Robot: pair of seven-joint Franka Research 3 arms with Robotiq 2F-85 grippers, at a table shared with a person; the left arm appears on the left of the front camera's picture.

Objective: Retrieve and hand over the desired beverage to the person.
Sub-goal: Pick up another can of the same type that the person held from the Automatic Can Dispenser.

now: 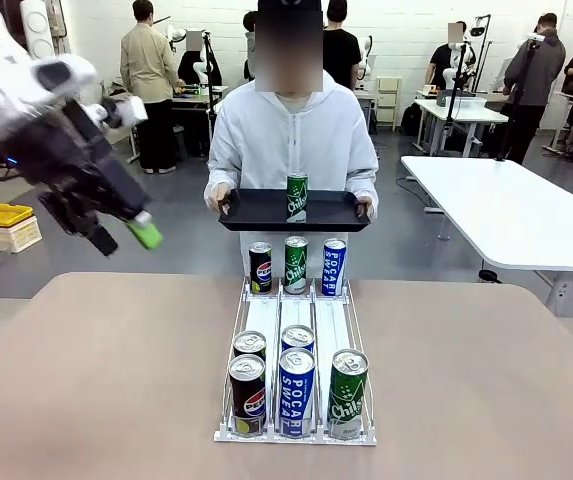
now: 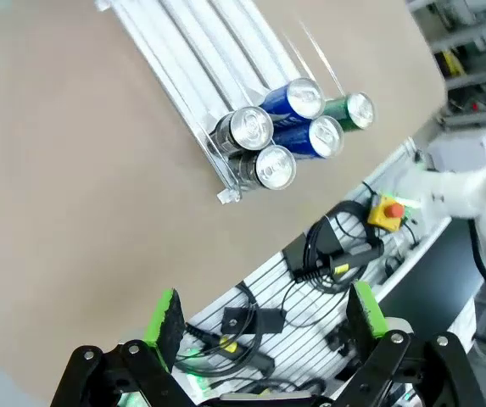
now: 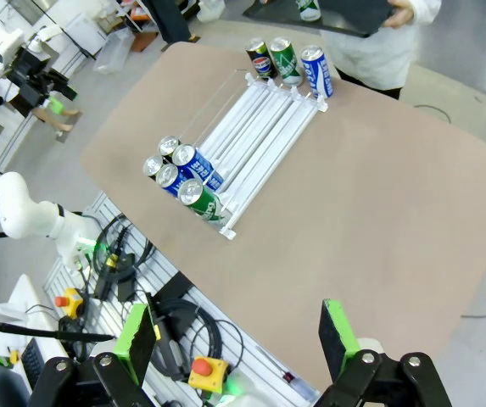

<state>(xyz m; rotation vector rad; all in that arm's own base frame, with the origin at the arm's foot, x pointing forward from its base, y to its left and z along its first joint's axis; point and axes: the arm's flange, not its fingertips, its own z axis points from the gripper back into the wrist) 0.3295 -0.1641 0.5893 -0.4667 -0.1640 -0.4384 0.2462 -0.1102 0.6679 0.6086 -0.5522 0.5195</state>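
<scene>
1. The person (image 1: 291,140) stood at the far side of the table (image 1: 96,380), holding a black tray (image 1: 256,212) level with both hands. One green can (image 1: 297,196) stood upright near the middle of the tray.
2. A white rack (image 1: 263,320) lay on the table between the robot and the person. Three cans stood at its far end: a dark one, a green one and a blue one. Five more stood at the near end, among them a second green can (image 1: 347,393) alone in the right-hand lane.
3. The left claw (image 1: 124,238) hung raised off to the left, well apart from the rack and the tray. Its fingers were spread with nothing between them.
4. The right claw (image 3: 237,335) hung high above the near edge of the table, also spread wide and empty.
5. With a green can on the tray and both claws empty and clear, the handover looked finished. It could also be that the can only marked the kind the person wanted; the pictures could not settle which.
6. If another can was called for, the next move would need a claw brought down over an upright green can in the rack. One finger would have to slip in on each side without knocking the close neighbours. After lifting the can straight out of its lane, the arm would have to set it upright on a bare part of the tray.
</scene>
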